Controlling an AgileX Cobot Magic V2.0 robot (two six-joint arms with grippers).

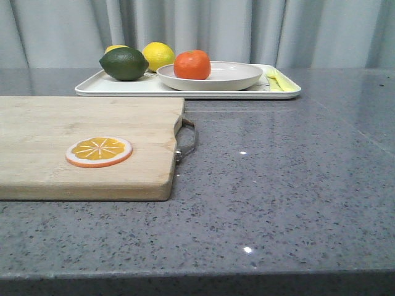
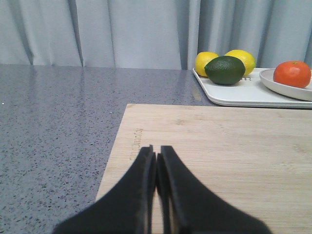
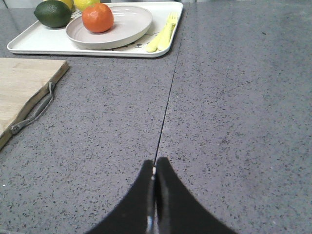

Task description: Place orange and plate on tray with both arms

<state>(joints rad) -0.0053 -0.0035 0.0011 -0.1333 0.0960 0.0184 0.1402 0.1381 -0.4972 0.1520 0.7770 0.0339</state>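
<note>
The orange lies in the off-white plate, and the plate stands on the white tray at the back of the counter. All three also show in the right wrist view: orange, plate, tray. In the left wrist view the orange sits on the plate on the tray. My left gripper is shut and empty over the wooden cutting board. My right gripper is shut and empty over bare counter. Neither arm shows in the front view.
A wooden cutting board with a metal handle lies at front left, carrying a flat orange slice. On the tray also sit a dark green avocado, yellow lemons and a yellow fork. Grey curtains hang behind.
</note>
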